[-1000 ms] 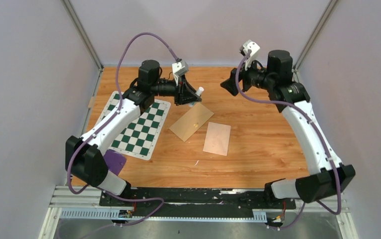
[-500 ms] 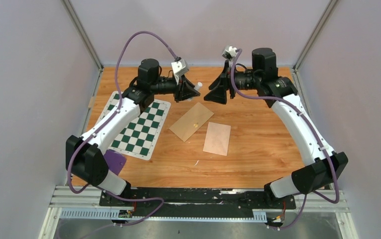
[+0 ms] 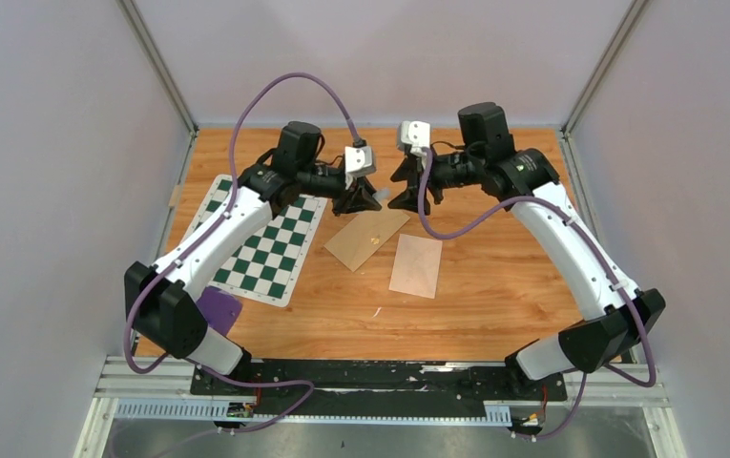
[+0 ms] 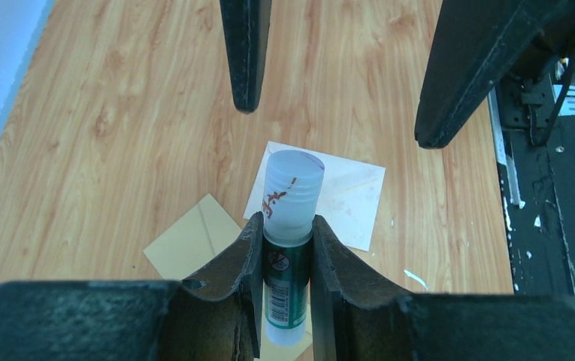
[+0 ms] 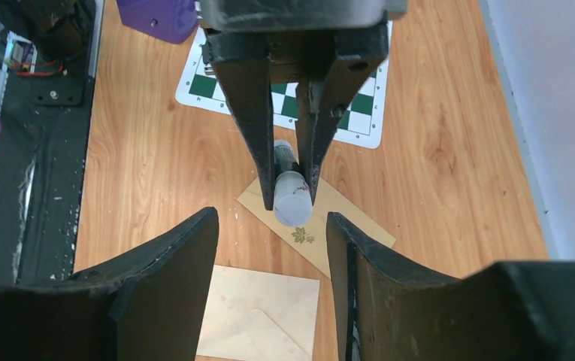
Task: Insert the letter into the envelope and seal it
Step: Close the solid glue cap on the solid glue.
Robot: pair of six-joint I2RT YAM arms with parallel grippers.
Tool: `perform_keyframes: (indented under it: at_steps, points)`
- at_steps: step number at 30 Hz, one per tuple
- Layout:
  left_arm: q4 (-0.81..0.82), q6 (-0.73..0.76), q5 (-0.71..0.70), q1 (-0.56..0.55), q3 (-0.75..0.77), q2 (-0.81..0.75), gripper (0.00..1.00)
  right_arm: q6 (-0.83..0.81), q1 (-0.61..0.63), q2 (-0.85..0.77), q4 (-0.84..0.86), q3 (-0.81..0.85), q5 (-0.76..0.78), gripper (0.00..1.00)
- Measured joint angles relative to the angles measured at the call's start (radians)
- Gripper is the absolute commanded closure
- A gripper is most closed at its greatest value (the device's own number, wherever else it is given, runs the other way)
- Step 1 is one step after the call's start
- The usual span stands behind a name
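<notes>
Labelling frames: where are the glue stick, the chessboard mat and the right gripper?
glue stick (image 4: 292,188), left wrist view, its translucent cap.
chessboard mat (image 3: 270,253), top view, its middle squares.
right gripper (image 5: 270,218), right wrist view, midway between its fingertips.

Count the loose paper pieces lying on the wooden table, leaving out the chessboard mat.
2. A tan piece lies mid-table; a paler piece lies beside it, to its right. Anything tucked under them would be hidden.
</notes>
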Motion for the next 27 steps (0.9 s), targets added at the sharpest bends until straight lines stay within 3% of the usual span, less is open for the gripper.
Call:
perform_keyframes:
  at_steps: [10, 14, 19, 27]
  points:
    - [-0.061, 0.073, 0.000, -0.005, 0.021, -0.013, 1.00, -0.153, 0.059, 0.000, -0.053, 0.000, 0.044, 0.49]
    - [-0.072, 0.082, 0.000, -0.006, 0.025, -0.019, 1.00, -0.166, 0.066, 0.002, -0.052, -0.001, 0.066, 0.51]
    - [-0.079, 0.088, 0.001, -0.006, 0.030, -0.020, 1.00, -0.167, 0.067, 0.013, -0.050, -0.001, 0.088, 0.61]
    - [-0.099, 0.101, 0.002, -0.008, 0.039, -0.020, 1.00, -0.167, 0.074, 0.026, -0.039, -0.001, 0.116, 0.62]
